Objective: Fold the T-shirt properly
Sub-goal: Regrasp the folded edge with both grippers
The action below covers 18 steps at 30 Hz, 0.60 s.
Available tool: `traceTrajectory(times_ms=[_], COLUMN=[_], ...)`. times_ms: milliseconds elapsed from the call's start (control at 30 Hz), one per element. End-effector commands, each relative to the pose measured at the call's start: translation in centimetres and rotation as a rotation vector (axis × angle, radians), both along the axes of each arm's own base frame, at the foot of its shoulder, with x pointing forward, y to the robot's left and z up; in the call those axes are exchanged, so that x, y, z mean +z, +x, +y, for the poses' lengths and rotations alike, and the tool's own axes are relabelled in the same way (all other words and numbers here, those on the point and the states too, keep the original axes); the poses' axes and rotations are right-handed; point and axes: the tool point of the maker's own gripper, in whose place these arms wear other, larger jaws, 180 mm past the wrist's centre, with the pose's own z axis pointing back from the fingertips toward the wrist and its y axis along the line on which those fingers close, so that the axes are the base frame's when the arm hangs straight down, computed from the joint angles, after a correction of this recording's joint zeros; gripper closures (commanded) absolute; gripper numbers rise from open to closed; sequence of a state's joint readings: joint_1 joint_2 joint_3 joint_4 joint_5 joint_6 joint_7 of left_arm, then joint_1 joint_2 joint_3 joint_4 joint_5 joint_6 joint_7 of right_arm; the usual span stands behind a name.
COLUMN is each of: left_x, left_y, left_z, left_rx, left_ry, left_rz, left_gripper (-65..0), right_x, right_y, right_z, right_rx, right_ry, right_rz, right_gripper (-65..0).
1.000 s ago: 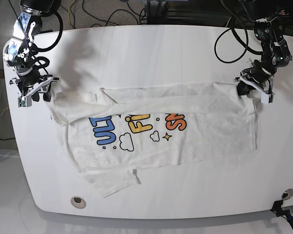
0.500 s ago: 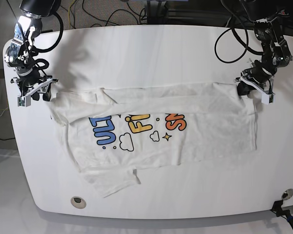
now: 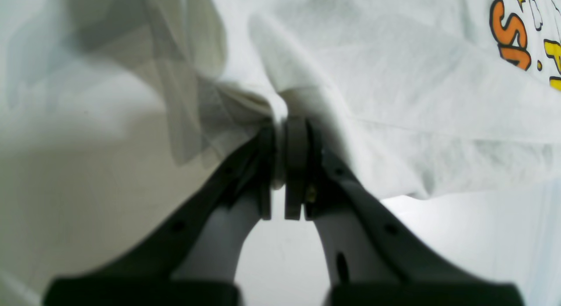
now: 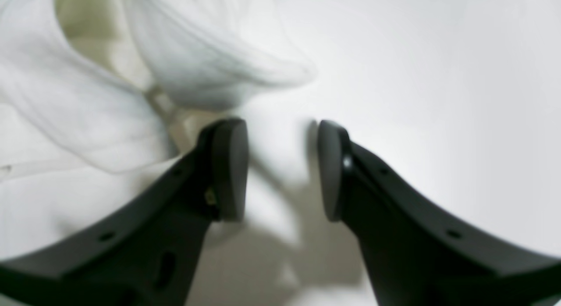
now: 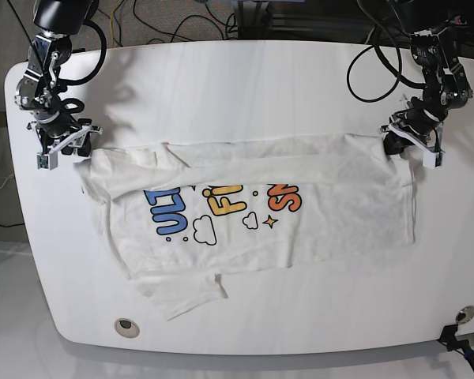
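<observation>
T-shirt (image 5: 253, 213) flat on white table (image 5: 245, 87), centre frame, print up, top edge folded over. Left gripper (image 3: 280, 165) at right edge, pinching bunched shirt corner. Right gripper (image 4: 280, 170) at upper left, fingers spread, over bare table beside sleeve (image 4: 210, 73).

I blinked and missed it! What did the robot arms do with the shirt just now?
The right gripper slid a little way inward and down, toward the shirt, jaws open and empty beside the shirt's corner. It took hold of nothing. The left gripper stayed put, pinching the T-shirt's edge. The shirt itself lies as before, print up.
</observation>
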State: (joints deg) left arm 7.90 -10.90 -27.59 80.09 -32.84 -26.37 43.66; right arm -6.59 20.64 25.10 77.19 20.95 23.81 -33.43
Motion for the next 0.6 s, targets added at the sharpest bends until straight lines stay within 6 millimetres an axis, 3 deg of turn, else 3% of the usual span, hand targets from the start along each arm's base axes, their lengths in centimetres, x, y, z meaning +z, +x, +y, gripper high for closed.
traceTrajectory(times_ms=[0,100,233,267,467,500,567], left_x=[0.8,0.7,0.6,0.7,0.6,0.5,0.6], left_y=[0.5,0.4,0.2,0.4,-0.3,-0.1,-0.1], left_z=[0.5,0.6,0.8,0.7,1.1,0.7,0.7], left_rx=[0.001,-0.002,0.003,0.001,-0.01,-0.015,-0.014], left_ry=[0.017,0.019,0.022,0.021,0.034,0.027,0.024], left_rz=[-0.019,-0.015,-0.01,-0.014,0.005,0.002,0.0], left_gripper=[0.0,0.0,0.0,0.0,0.0,-0.3,-0.2], right_x=[-0.5,-1.1,-1.6,-1.6,-2.0,-0.1,-0.1], right_y=[-0.3,-1.0,-1.7,-2.0,-3.8,-1.1,-0.9], right_z=[0.9,2.0,1.4,1.2,0.5,0.6,1.0], right_rx=[0.046,0.068,0.026,0.017,-0.007,-0.008,-0.005], right_ry=[-0.011,-0.015,-0.019,-0.02,-0.028,-0.018,-0.008], right_rz=[0.041,0.078,0.103,0.104,0.136,0.026,0.022], right_gripper=[-26.6,-23.9,-2.4,0.0,0.0,0.0,-4.5])
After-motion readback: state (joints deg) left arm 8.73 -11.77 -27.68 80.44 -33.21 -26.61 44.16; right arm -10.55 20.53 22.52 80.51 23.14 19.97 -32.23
